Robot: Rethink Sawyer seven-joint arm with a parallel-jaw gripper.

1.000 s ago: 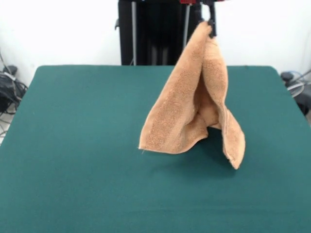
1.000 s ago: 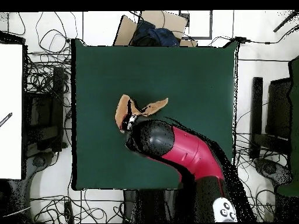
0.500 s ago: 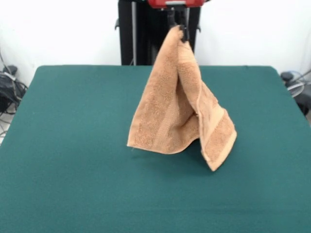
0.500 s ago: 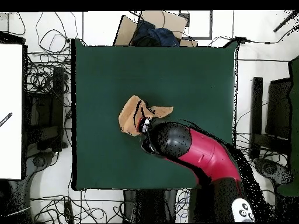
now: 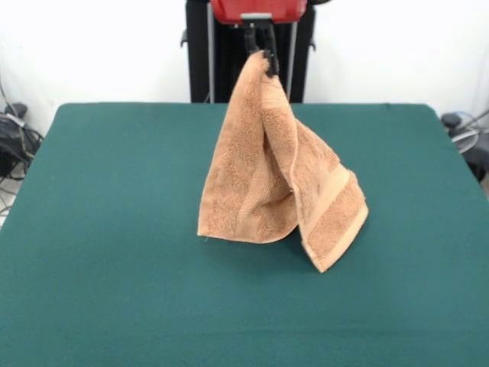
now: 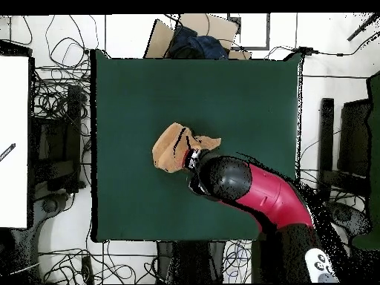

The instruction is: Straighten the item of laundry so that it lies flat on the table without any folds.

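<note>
An orange-tan terry towel (image 5: 271,183) hangs in a folded cone above the dark green table (image 5: 114,252), pinched by one corner at its top. My gripper (image 5: 262,52) is shut on that corner, high over the table's middle. The towel's lower edges hang just above or lightly touch the cloth; a woven band shows along its right flap. In the overhead view the towel (image 6: 178,146) bunches beside the red arm's head, which hides my gripper there, over the table (image 6: 133,96).
Cables and dark equipment lie off the table's edges on the floor (image 6: 52,148). A cardboard box with dark cloth (image 6: 194,37) sits beyond one table edge. A black post stands behind the table (image 5: 200,53).
The gripper has carried the hanging towel leftward in the front view, from the right of centre to about centre. The towel's lower flaps have swung along with it.
</note>
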